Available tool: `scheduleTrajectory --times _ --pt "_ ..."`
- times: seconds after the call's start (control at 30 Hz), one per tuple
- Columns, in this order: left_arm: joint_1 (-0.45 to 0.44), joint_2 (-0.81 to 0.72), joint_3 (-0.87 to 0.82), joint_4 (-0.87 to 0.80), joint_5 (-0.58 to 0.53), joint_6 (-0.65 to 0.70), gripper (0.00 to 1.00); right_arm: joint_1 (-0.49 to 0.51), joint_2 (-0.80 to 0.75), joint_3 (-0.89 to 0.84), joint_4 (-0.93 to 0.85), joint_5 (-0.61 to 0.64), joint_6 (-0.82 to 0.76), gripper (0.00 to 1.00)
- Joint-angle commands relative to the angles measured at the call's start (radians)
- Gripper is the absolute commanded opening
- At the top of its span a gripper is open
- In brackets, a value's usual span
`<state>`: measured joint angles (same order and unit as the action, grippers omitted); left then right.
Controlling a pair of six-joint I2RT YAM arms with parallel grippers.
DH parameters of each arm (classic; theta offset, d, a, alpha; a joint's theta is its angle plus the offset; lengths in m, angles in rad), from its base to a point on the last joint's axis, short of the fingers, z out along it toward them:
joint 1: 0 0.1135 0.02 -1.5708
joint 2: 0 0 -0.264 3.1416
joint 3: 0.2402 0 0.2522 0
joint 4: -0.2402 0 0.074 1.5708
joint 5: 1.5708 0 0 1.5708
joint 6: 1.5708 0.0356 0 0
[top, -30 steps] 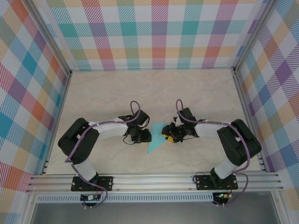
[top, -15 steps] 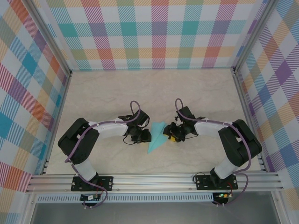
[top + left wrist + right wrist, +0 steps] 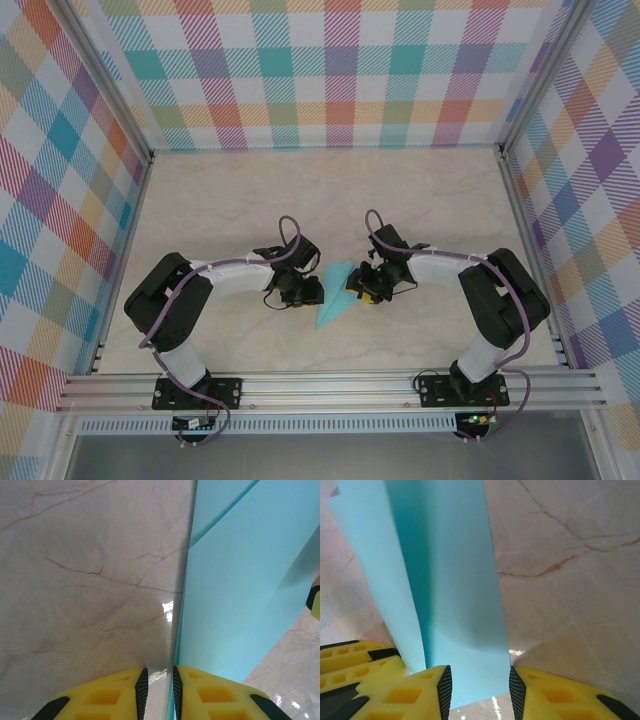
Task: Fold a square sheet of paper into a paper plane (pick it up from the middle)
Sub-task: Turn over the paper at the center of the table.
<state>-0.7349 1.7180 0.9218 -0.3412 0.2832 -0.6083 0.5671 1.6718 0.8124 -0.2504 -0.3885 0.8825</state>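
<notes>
Tool first, from the top: your left tool (image 3: pixel 319 291) and right tool (image 3: pixel 352 289) face each other near the middle of the tabletop (image 3: pixel 250 200), toward its near edge. The plane (image 3: pixel 329 309) lies between them. It is a narrow cyan dart, its wide end up by the two tools and its point slanting down toward the near edge. Both tools sit against the upper half of it, the left on its left side and the right on its right. You cannot read either tool's opening from this height. Checked walls (image 3: pixel 340 70) close in the tabletop on three sides.

On the left wrist, your left tool (image 3: pixel 158 672) stands narrow, with only a thin slit between the black pads. The plane (image 3: pixel 240 580) fills the right of the view, and its long left edge runs straight down into that slit, close against the right pad. Whether the pads pinch it, you cannot tell. Bare tabletop (image 3: pixel 90 580) lies to the left. One of the right tool's fingers (image 3: pixel 315 604) shows at the right edge, beside the paper.

On the right wrist, your right tool (image 3: pixel 480 676) stands partly open. The plane (image 3: pixel 455 580) runs up the view as a creased strip, and one flap lies in the gap between the pads, reaching across it. The left tool's fingers (image 3: pixel 355 662) sit at the lower left, against the paper's other flap. Tabletop (image 3: pixel 570 605) shows on the right.
</notes>
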Motion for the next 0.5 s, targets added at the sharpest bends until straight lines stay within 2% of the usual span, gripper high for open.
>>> scheduleTrajectory --times 0.0,0.47 --pt "-0.005 0.061 -0.006 0.047 0.019 0.019 0.24 0.053 0.063 0.015 0.085 -0.039 0.006 0.38" --pt "-0.006 0.072 -0.002 0.049 0.028 0.021 0.24 0.056 0.05 0.04 0.145 -0.078 0.024 0.39"
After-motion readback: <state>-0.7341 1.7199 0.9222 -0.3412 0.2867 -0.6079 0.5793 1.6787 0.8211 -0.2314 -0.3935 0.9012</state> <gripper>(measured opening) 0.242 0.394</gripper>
